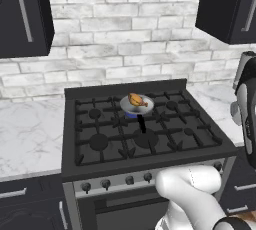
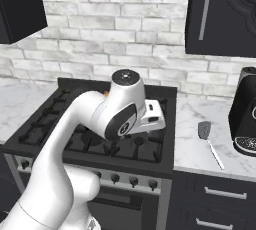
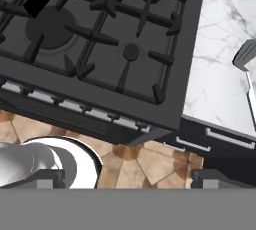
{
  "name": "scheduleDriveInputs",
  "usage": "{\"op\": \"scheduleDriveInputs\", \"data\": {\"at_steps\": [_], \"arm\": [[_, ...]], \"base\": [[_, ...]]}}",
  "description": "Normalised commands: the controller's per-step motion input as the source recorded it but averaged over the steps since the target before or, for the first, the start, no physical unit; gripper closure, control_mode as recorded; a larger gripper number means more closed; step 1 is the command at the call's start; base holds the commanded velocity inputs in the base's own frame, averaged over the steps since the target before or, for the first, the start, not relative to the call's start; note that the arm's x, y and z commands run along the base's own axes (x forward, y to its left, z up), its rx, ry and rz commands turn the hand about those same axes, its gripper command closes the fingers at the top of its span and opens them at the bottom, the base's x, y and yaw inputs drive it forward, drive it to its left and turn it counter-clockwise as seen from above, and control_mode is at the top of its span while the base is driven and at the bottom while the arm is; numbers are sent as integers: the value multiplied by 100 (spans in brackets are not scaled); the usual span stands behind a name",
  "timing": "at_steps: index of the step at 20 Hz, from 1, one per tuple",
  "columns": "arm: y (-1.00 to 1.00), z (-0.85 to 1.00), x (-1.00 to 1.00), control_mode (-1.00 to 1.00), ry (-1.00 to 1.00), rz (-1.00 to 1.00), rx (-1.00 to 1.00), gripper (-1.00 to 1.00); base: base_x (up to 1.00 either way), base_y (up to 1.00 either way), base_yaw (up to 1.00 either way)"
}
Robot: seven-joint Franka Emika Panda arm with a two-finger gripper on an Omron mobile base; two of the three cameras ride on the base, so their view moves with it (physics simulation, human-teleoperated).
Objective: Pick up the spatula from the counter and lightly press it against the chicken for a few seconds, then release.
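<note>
The left base view gives the golden chicken (image 1: 137, 100) in its pan (image 1: 124, 105) on the stove's (image 1: 100, 124) far middle burner; the right base view gives the spatula (image 2: 204, 130) flat on the marble desk (image 2: 187, 149) just right of the stove, grey blade far, thin pale handle running near and right. In the hand view the end effector (image 3: 129, 178) stands spread wide, empty.

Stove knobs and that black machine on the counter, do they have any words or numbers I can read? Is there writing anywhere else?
There are no words, numbers or signs to read in any view.
The stove knobs: plain, with no marks that can be made out.
The black machine: no label or brand shows.
The spatula: no writing.
</note>
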Motion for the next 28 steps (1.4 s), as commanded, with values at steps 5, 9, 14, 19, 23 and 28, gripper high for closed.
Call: {"op": "scheduleDriveInputs", "data": {"at_steps": [5,9,14,19,23,28], "arm": [[-37,-21,8,-100,2,0,0,-100],[-32,-9,24,-100,11,-2,3,-100],[-30,-12,19,-100,1,0,0,-100],[-32,-12,20,-100,0,0,0,-100],[-29,-17,21,-100,0,0,0,-100],[-28,-16,21,-100,0,0,0,-100]], "base": [[0,0,0],[0,0,0],[0,0,0],[0,0,0],[0,0,0],[0,0,0]]}}
